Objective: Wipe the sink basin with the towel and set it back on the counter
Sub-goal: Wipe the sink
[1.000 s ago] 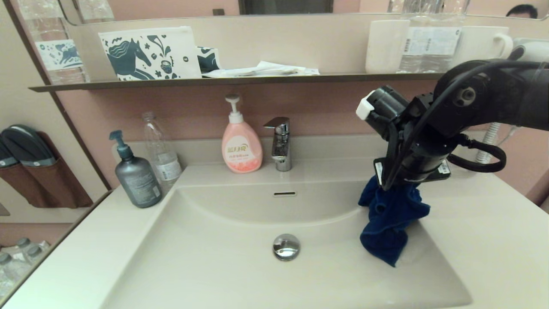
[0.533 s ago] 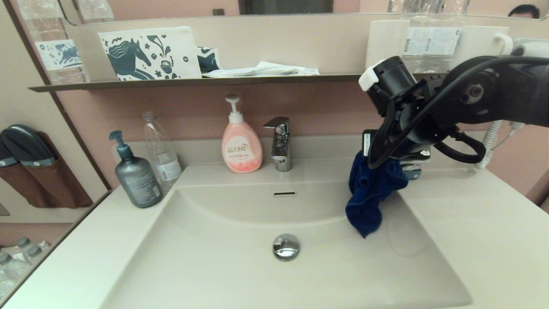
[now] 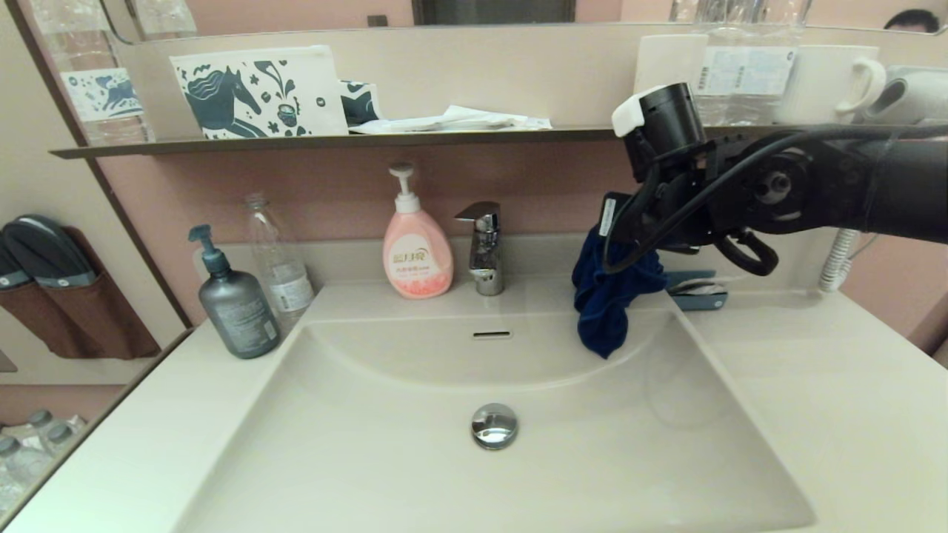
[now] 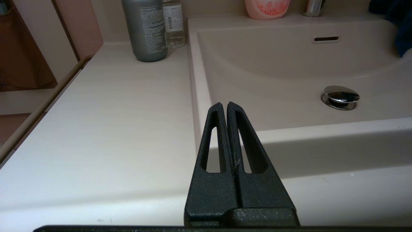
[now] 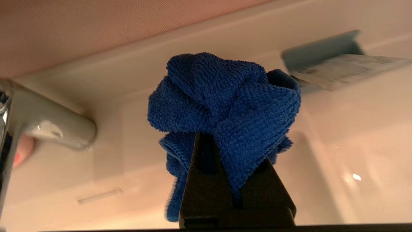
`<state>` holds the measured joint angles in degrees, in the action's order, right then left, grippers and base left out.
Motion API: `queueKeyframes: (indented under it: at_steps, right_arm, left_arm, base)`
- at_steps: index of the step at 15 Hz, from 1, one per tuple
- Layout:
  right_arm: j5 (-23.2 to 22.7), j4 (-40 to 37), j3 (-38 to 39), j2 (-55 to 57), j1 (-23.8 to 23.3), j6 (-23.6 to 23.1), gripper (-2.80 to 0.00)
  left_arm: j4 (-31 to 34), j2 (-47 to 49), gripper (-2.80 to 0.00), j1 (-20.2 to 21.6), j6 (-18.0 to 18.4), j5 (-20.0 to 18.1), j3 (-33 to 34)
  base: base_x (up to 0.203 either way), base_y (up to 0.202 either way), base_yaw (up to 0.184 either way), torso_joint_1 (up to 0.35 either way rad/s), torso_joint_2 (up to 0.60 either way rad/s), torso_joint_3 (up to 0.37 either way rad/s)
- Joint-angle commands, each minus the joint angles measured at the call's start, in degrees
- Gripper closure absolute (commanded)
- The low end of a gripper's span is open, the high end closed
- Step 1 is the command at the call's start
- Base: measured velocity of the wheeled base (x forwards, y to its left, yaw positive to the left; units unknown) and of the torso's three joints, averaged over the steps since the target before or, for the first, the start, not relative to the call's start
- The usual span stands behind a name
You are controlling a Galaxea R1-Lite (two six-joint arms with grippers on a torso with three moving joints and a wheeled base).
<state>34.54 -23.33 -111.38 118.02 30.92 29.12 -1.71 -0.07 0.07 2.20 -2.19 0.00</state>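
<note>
The royal-blue towel (image 3: 609,300) hangs bunched in the air above the back right corner of the off-white sink basin (image 3: 415,481), its lower end dangling over the basin's back slope. My right gripper (image 3: 618,248) is shut on the towel (image 5: 225,103), which covers its fingertips. The chrome drain plug (image 3: 494,425) and slot overflow (image 3: 492,334) lie bare. My left gripper (image 4: 224,104) is shut and empty, parked over the counter (image 4: 112,122) by the basin's left front corner; it is out of the head view.
The chrome faucet (image 3: 483,248) stands just left of the towel. A pink soap bottle (image 3: 416,252), a grey pump bottle (image 3: 235,305) and a clear bottle (image 3: 278,266) line the back left. A teal tray (image 3: 696,292) sits behind the right arm. A wall shelf (image 3: 370,141) runs overhead.
My right gripper has lifted the towel out of the basin's right side and carried it up, back and leftward toward the faucet. The left arm has not moved.
</note>
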Motion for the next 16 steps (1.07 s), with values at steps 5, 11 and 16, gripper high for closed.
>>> queueKeyframes:
  at_steps: [5, 11, 16]
  right_arm:
    - [0.2, 22.4, 7.1, 9.2, 0.0, -2.5, 0.0]
    - [-1.4, 34.3, 6.3, 19.7, 0.8, -9.5, 0.0]
    - [-4.0, 32.9, 6.2, 20.6, 3.7, -10.6, 0.0]
  left_arm:
    - [0.0, 0.1, 0.0, 0.0, 0.0, 0.0, 0.0]
    - [-0.1, 0.1, 0.0, 0.0, 0.0, 0.0, 0.0]
    - [0.0, 0.1, 0.0, 0.0, 0.0, 0.0, 0.0]
  base:
    - [0.0, 0.0, 0.0, 0.0, 0.0, 0.0]
    - [0.0, 0.0, 0.0, 0.0, 0.0, 0.0]
    - [0.0, 0.0, 0.0, 0.0, 0.0, 0.0]
